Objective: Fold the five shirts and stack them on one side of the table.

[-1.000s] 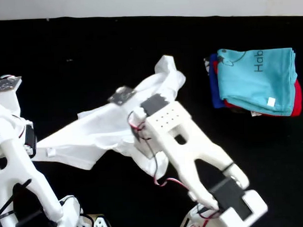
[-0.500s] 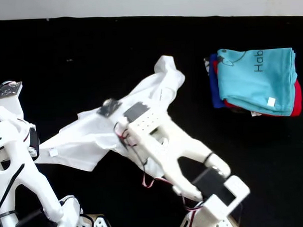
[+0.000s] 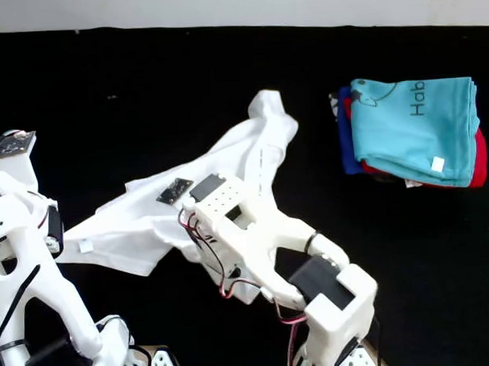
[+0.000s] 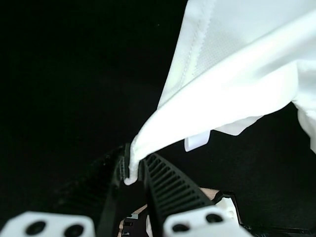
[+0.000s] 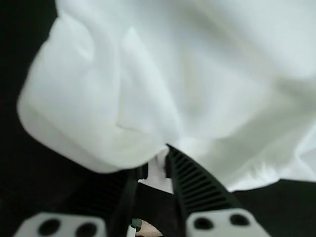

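Left wrist view: left end effector (image 4: 136, 170) nips edge of crumpled white fabric shirt (image 4: 237, 74); right end effector (image 5: 155, 169) likewise; pulling could slip it.

Desk (image 3: 105, 91) – plain black.
White shirt (image 3: 228, 171): white, small dark print marks, white stitched seam, small white tag (image 3: 85, 245).
Turquoise shirt (image 3: 411, 121): dark lettering and dark line drawing, small white label (image 3: 437, 165).
Red shirt (image 3: 478, 165): plain red edge under turquoise.
Blue shirt (image 3: 344, 139): deep blue edge.
Left arm (image 3: 22, 263), right arm (image 3: 262, 230) – white shells, black motor blocks.
Wires (image 3: 224, 290) on right arm: red and black.
Left tool (image 4: 136, 173), right tool (image 5: 155, 170): black ribbed fingers, white bases.
Wall (image 3: 238, 6): pale grey-white.
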Motion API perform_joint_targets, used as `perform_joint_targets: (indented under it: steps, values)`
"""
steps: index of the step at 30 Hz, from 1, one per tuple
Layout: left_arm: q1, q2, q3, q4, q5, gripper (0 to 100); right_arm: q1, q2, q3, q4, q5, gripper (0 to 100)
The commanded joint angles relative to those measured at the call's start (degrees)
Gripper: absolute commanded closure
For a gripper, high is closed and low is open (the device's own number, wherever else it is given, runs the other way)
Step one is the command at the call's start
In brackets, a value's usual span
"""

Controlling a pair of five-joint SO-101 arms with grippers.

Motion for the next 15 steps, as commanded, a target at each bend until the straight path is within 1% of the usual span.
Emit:
perform_joint_targets:
  steps: [1,4,8,11,15]
  values:
    - [0.0,-0.3,-0.1,-0.3,-0.4,99,4.4,-8.0,-0.3,1.5,-1.7,99.1]
    - [0.0,-0.3,-0.1,-0.3,-0.4,99,8.8,-14.5,-0.7,4.4,-0.7,99.3]
    - [0.7,-0.3,0.0,-0.2,-0.4,99,11.9,-21.7,-0.3,6.9,0.3,99.3]
    - [2.6,-0.3,0.7,0.7,-0.4,99,12.4,-25.2,-0.1,7.2,0.3,99.3]
    - [4.6,-0.3,3.1,1.5,-0.3,99,11.4,-25.5,2.9,6.2,0.3,99.3]
